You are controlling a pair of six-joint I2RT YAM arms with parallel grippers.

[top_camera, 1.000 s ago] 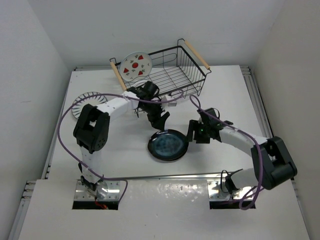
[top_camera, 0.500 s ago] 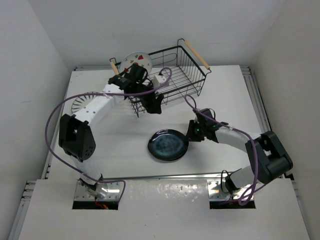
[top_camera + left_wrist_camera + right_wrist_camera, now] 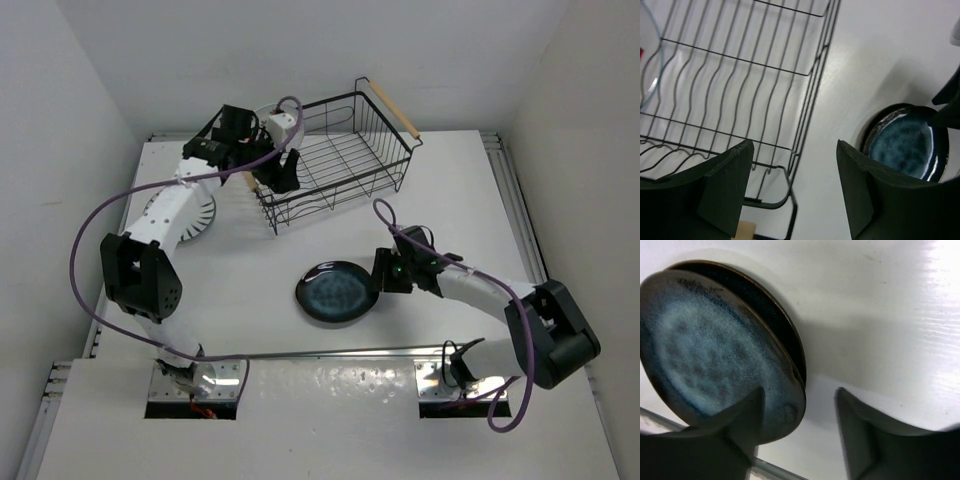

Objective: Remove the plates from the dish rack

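Since a second ago the left arm [image 3: 172, 212] has been swung from the middle of the table [image 3: 450, 180] up to the left end of the dish rack [image 3: 340, 150]. The right arm [image 3: 480, 290] has been kept beside the dark blue plate [image 3: 336, 290], which lies on top of another dark plate in front of the rack. One unloading appears finished, and the next pick is judged to be beginning. The left jaws are held open and empty, tilted down over the rack's wavy floor and near rim. A white plate [image 3: 646, 65] with a red mark is seen just to their left, inside the rack. The next move is judged to call for a shift toward that plate and a closing on its rim. The right jaws are parted low at the blue plate's right rim, gripping nothing. A striped plate [image 3: 197, 215] lies on the table at the left.
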